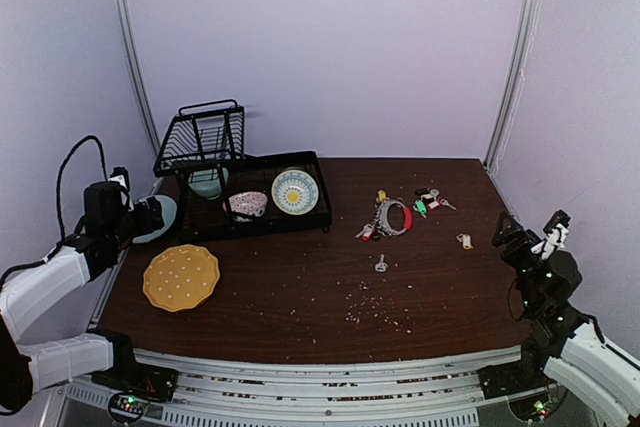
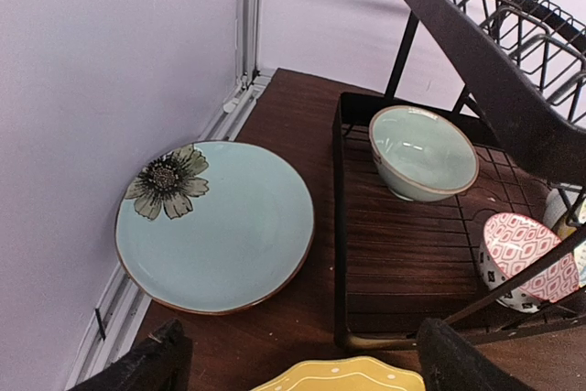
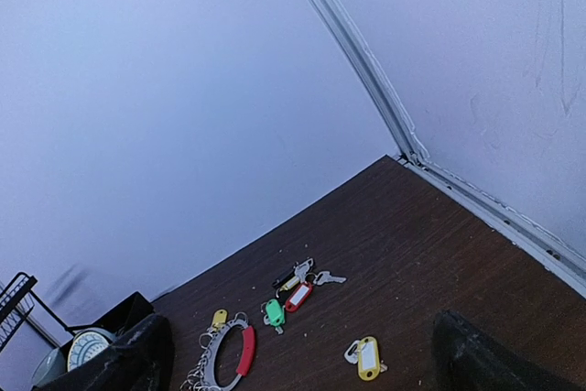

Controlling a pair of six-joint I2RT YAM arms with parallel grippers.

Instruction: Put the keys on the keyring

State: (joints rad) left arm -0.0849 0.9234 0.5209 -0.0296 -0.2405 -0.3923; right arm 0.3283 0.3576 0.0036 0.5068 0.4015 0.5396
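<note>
The keyring (image 1: 392, 217), a silvery bunch of ring and chain with a thick curved red clip, lies on the dark brown wooden bench (image 1: 300, 292). A small yellow-tagged key (image 1: 381, 195) sits at the keyring's far edge and a red-pink one (image 1: 366, 233) at its near left edge. Whether either is threaded on cannot be told.

Just right of the keyring lies a loose cluster of small silver keys with green and red tags (image 1: 428, 199). Farther right of the keyring and nearer the arms is a single key with a yellow tag (image 1: 465, 241). A bare silver key (image 1: 381, 264) lies alone just in front of the keyring, with pale crumbs (image 1: 375, 309) scattered in front of it.

A black wire dish rack (image 1: 196, 142) stands left of the keyring. The left jaws are spread wide and hold nothing, far left of the keyring, over a pale blue round plate with a painted flower (image 2: 215, 226). The right jaws are also wide and empty, well right of the keyring.
</note>
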